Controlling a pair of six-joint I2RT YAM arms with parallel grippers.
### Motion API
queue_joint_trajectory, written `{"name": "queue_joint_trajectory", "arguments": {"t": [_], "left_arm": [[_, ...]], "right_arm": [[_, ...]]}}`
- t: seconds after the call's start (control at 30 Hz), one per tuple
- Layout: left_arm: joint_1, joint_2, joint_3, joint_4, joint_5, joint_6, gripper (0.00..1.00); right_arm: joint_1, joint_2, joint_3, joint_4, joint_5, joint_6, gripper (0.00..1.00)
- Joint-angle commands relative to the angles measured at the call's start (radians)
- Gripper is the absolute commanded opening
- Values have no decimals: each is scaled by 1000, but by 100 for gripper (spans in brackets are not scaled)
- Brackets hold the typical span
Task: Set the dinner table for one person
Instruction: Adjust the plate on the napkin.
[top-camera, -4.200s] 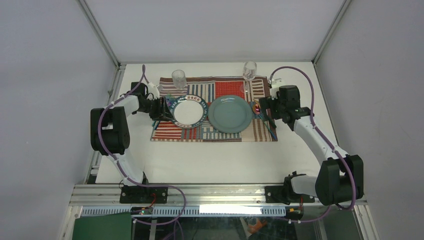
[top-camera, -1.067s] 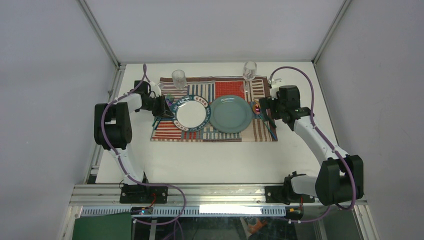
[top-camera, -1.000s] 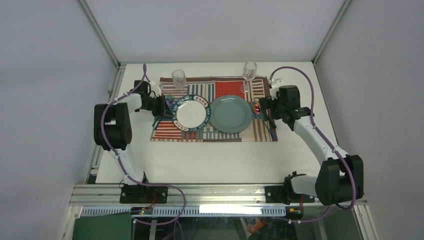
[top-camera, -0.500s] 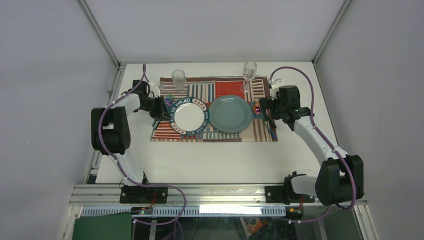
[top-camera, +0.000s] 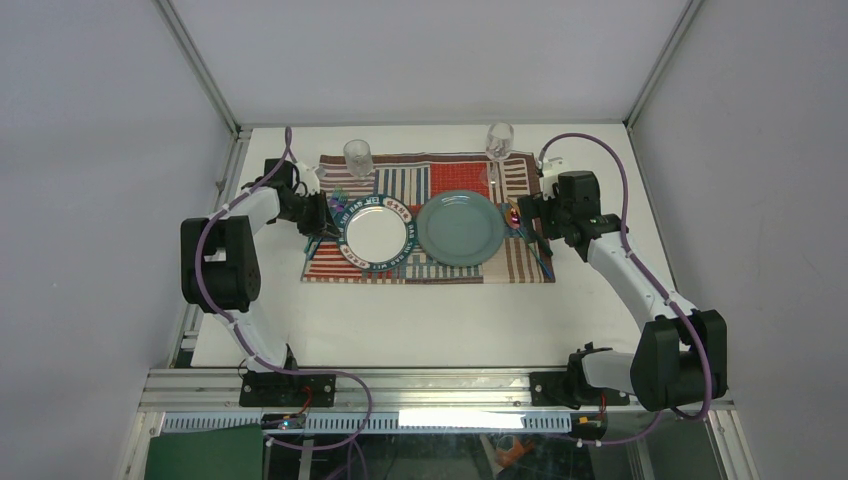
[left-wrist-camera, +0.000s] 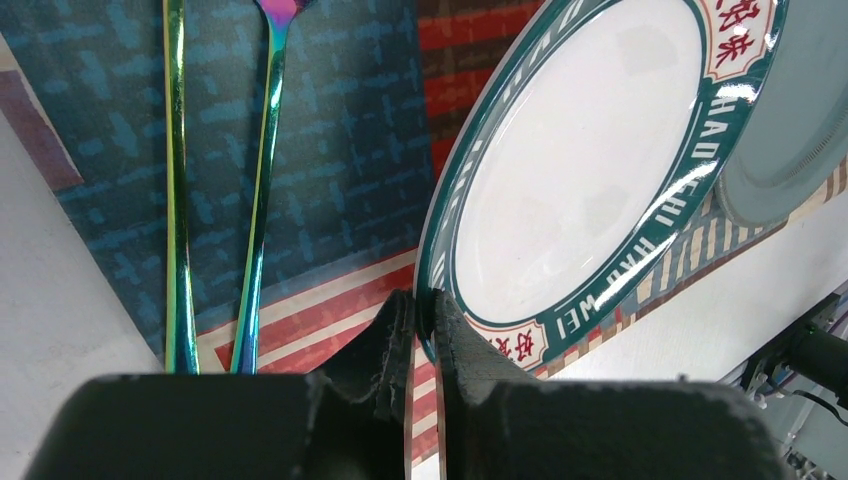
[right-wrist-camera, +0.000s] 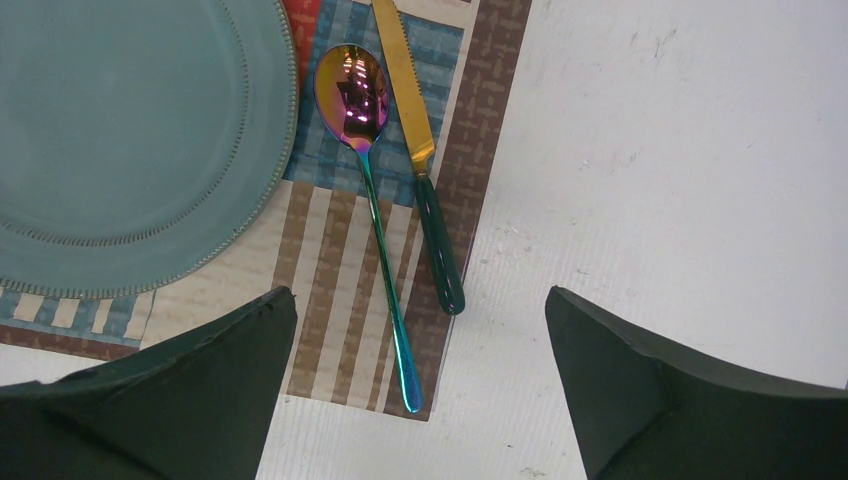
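Filling most of the overhead view, the white bench (top-camera: 430, 310) lay flat inside its aluminium rails, with both arms bolted at its near edge. A striped red, blue and white placemat (top-camera: 340, 265) sat on its far half, closer to the back rail than to the arms.

Two plates rested side by side on the placemat. A white plate (top-camera: 375, 232) with a green lettered rim was on the left and a plain teal plate (top-camera: 460, 228) on the right, their edges meeting. I could not tell which one overlapped the other. A short tumbler (top-camera: 357, 158) stood upright at the placemat's far left edge, and a wine glass (top-camera: 499, 140) stood upright at its far right edge.

To the right of the teal plate lay a rainbow-tinted spoon (right-wrist-camera: 370, 190), and just beside it a knife (right-wrist-camera: 425, 170) with a gold blade and a dark handle. The knife's handle reached to the placemat's edge. On the left side two rainbow-tinted cutlery handles (left-wrist-camera: 175, 180) lay close together on a blue patch of the mat, near the white plate but apart from it.

The left tool (left-wrist-camera: 420, 305) was narrowed onto the white plate's rim, with one finger on each face of the rim. The right tool (right-wrist-camera: 415, 300) hung above the spoon and knife with its fingers spread wide, holding nothing.
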Motion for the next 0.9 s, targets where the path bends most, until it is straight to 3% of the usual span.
{"name": "queue_joint_trajectory", "arguments": {"t": [0.0, 0.17, 0.27, 0.63, 0.8, 0.87], "left_arm": [[12, -41, -10, 29, -41, 38, 4], [14, -38, -11, 26, -34, 39, 9], [14, -59, -7, 34, -53, 42, 23], [23, -156, 13, 19, -109, 59, 25], [22, -308, 57, 32, -113, 86, 30], [22, -412, 66, 61, -182, 112, 35]], "right_arm": [[-8, -33, 26, 21, -17, -10, 100], [-8, -32, 26, 19, -15, -10, 100], [-8, -32, 26, 21, -14, -9, 100], [-8, -31, 28, 20, -11, -12, 100], [-8, -50, 36, 26, 19, -10, 100], [-8, -87, 33, 57, 88, -18, 100]]}}
